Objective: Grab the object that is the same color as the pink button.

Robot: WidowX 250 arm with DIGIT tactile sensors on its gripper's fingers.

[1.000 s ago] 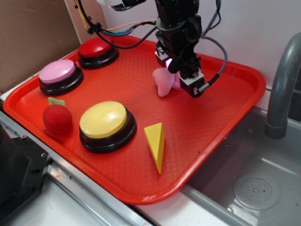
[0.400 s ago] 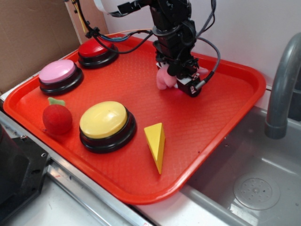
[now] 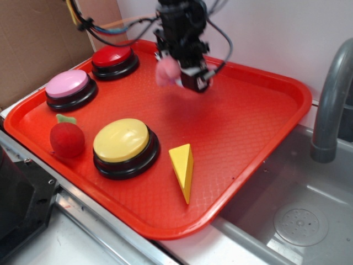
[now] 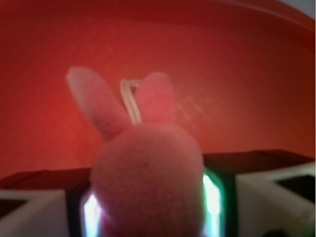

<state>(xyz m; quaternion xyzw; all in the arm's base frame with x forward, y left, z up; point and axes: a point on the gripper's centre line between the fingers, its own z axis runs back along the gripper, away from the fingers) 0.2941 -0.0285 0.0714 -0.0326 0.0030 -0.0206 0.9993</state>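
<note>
A small pink plush toy [image 3: 166, 70] hangs above the red tray [image 3: 253, 138], held in my gripper [image 3: 175, 73], which is shut on it. In the wrist view the pink plush toy [image 4: 148, 177] fills the space between the fingers, its two ears and thin loop pointing away from me. The pink button [image 3: 67, 84] sits on its black base at the tray's left side, well apart from the gripper.
A red button [image 3: 113, 57] is at the tray's back left. A yellow button [image 3: 122, 141], a fuzzy red ball with a green leaf [image 3: 67, 138] and a yellow cheese wedge [image 3: 183, 165] lie near the front. A sink with a grey faucet [image 3: 331, 94] is on the right.
The gripper has risen off the tray and shifted left toward the back, carrying the pink plush toy with it.
</note>
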